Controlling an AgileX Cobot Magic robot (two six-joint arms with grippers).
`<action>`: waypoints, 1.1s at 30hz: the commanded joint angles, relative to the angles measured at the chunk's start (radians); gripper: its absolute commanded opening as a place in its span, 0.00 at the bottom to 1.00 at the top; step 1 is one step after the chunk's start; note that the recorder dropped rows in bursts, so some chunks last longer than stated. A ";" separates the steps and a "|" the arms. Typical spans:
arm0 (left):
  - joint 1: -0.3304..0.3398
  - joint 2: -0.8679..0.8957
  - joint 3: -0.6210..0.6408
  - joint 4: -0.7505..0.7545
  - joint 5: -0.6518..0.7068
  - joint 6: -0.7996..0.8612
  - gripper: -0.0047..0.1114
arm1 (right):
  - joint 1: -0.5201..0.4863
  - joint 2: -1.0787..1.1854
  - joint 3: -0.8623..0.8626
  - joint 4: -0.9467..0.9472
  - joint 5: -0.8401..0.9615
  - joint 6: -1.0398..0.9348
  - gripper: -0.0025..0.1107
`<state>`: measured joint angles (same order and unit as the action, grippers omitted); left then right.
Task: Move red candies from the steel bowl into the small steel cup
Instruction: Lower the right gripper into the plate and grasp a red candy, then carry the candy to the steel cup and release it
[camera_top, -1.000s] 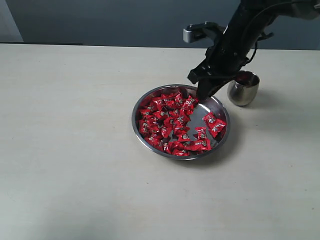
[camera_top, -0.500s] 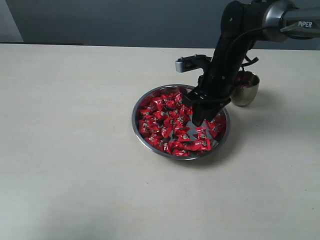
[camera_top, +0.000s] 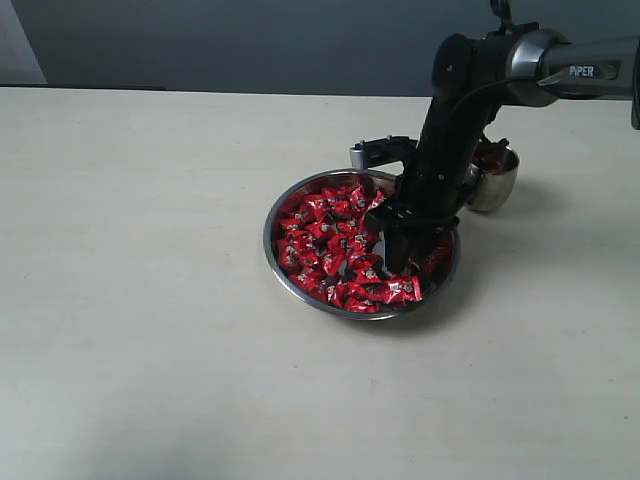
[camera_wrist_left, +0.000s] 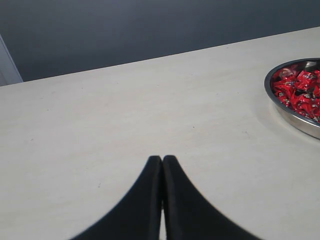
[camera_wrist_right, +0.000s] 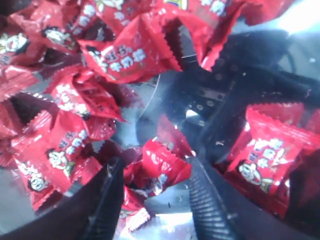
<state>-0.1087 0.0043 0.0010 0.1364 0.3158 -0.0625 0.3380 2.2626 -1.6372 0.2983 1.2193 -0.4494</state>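
Item, nearest: table (camera_top: 150, 380), pale and matte, one. Item: steel bowl (camera_top: 268, 245), one, set flat on the table with its mouth upward, round, so no long axis. Contents: red candies (camera_top: 325, 240), roughly thirty, too overlapped for an exact count, heaped mostly in the left half and lying at mixed headings with crimped ends pointing every way. Item: right gripper (camera_top: 405, 262), lowered steeply into the bowl's right half, tips down among the wrappers, jaws partly open; in the right wrist view one single candy (camera_wrist_right: 159, 167) lies crumpled between the fingers (camera_wrist_right: 105, 205), its long axis unclear. Item, farther back: small steel cup (camera_top: 497, 185), one, upright, mouth up, just beside the bowl's far right rim and partly hidden by the arm. Item: left gripper (camera_wrist_left: 162, 161), over bare table well apart from the bowl, jaws pressed together, holding nothing.
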 joint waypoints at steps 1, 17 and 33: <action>-0.003 -0.004 -0.001 -0.001 -0.006 -0.006 0.04 | 0.001 -0.002 -0.003 0.000 0.002 -0.002 0.36; -0.003 -0.004 -0.001 -0.001 -0.006 -0.006 0.04 | 0.001 -0.012 -0.003 -0.005 0.002 -0.013 0.07; -0.003 -0.004 -0.001 -0.001 -0.006 -0.006 0.04 | -0.001 -0.217 -0.005 -0.209 -0.276 0.039 0.07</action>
<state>-0.1087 0.0043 0.0010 0.1364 0.3158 -0.0625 0.3387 2.0805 -1.6372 0.2026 1.0094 -0.4514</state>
